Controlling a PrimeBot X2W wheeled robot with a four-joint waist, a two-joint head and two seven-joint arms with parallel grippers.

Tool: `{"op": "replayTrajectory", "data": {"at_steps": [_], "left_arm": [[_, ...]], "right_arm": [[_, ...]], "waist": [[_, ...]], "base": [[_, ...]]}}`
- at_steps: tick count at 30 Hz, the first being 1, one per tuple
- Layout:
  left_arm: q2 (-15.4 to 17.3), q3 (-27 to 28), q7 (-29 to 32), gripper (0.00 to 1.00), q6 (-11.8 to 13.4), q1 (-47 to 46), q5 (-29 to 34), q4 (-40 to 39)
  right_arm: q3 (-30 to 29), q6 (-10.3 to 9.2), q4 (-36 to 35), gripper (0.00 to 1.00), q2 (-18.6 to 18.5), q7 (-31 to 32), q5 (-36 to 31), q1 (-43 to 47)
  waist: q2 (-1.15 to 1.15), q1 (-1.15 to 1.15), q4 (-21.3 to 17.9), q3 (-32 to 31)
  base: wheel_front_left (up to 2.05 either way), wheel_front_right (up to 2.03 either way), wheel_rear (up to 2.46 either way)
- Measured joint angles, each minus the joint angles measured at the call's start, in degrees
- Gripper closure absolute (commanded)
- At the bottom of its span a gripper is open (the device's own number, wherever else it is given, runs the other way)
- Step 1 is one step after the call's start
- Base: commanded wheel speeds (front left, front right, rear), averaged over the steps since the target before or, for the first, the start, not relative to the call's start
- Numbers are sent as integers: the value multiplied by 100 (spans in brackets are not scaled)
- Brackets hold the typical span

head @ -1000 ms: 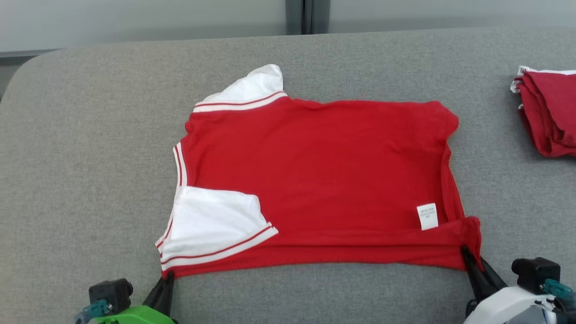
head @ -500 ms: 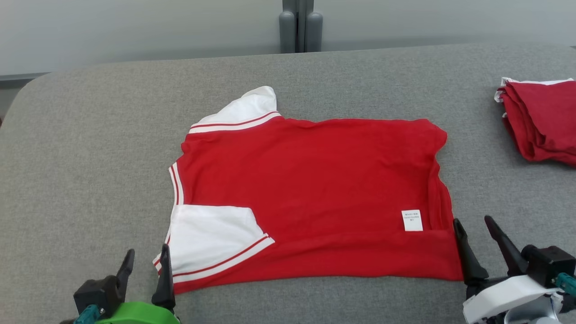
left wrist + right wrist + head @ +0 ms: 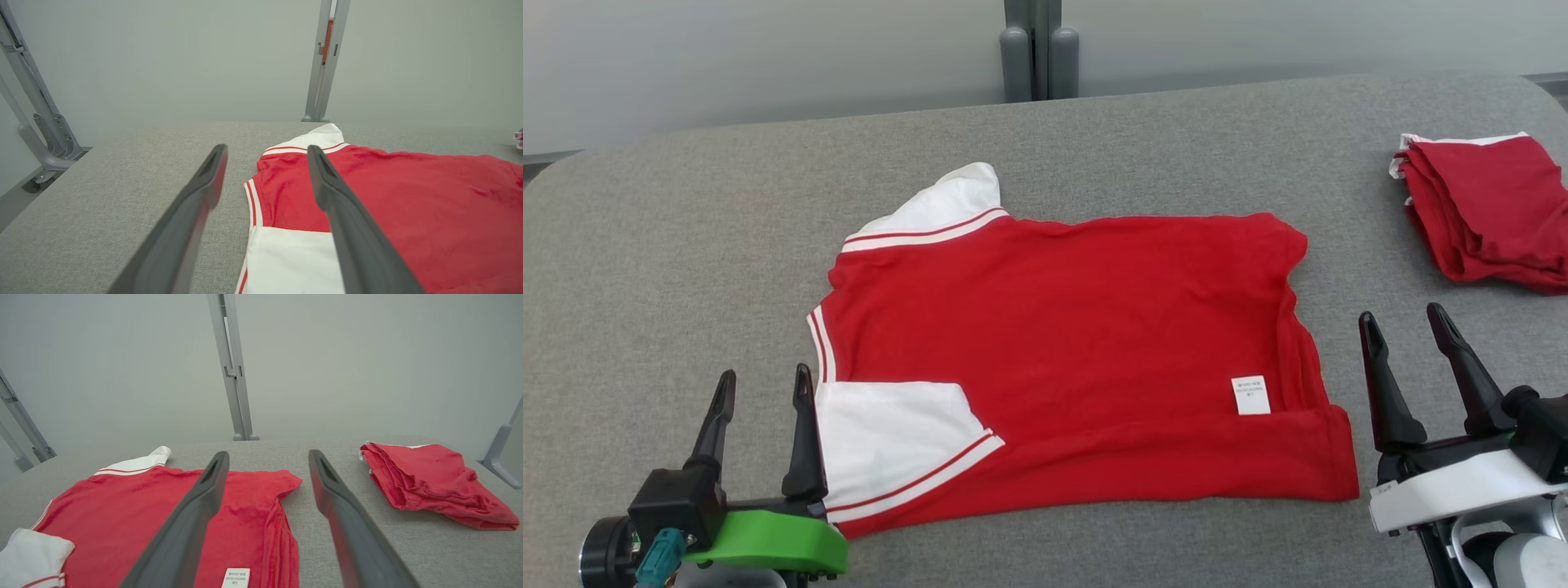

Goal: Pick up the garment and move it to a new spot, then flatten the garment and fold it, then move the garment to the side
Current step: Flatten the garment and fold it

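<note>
At your lower left, item 1: left gripper (image 3: 765, 373), green body, 2 long dark fingers standing apart with nothing between them. Its inner finger crosses the edge of the near white sleeve (image 3: 890, 433) in the head view; it is above the cloth and does not touch it.

Item 2: table (image 3: 686, 245), grey fabric top with rounded far corners and a pale wall behind. 2 grey posts (image 3: 1037, 49) stand at its far edge, near the middle.

Item 3: garment (image 3: 1062, 351), a red shirt lying spread flat at the centre of the table, shoulders toward your left and hem toward your right. It has 2 white sleeves with red stripes. 1 is folded onto the near left corner, and the far sleeve (image 3: 939, 208) pokes out past the far edge. A crease runs along the near edge. A small white label (image 3: 1250, 395) sits just above that crease, near the right end.

Item 4: right gripper (image 3: 1402, 314), white body, 2 dark fingers spread wide and empty. It is just beside the garment's right edge and clear of it.

Item 5: folded red clothing (image 3: 1486, 208) with a white edge at its far corner. It lies at the far right of the table, well apart from the garment.
</note>
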Motion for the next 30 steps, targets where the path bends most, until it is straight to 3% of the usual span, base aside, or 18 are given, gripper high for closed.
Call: {"op": "replayTrajectory", "data": {"at_steps": [3,6,13,17,22,30], "left_arm": [[12,-25,102,0,30,-2,-5,-51],[69,-67,283,0,-93,-210,-62,-68],[256,-231,966,0,-677,-1864,-230,177],[237,-397,1397,0,-1073,-3034,-398,899],[64,-625,1786,0,-1503,-4271,-533,2342],[-27,-943,1923,0,-1783,-5465,-627,4354]], "right_arm": [[-35,0,-38,0,36,56,1,2],[-92,0,-109,0,55,99,10,-5],[-168,0,-304,0,87,157,11,-276],[-147,0,-344,0,123,164,0,-490],[-53,0,-288,0,170,113,0,-723],[-23,0,-51,0,221,-4,47,-964]], "waist": [[0,0,1,43],[0,0,29,134],[0,0,78,570],[0,0,63,915],[0,0,-20,1384],[0,0,-274,2010]], "base": [[0,0,0],[0,0,0],[0,0,0],[0,0,0],[0,0,0],[0,0,0]]}}
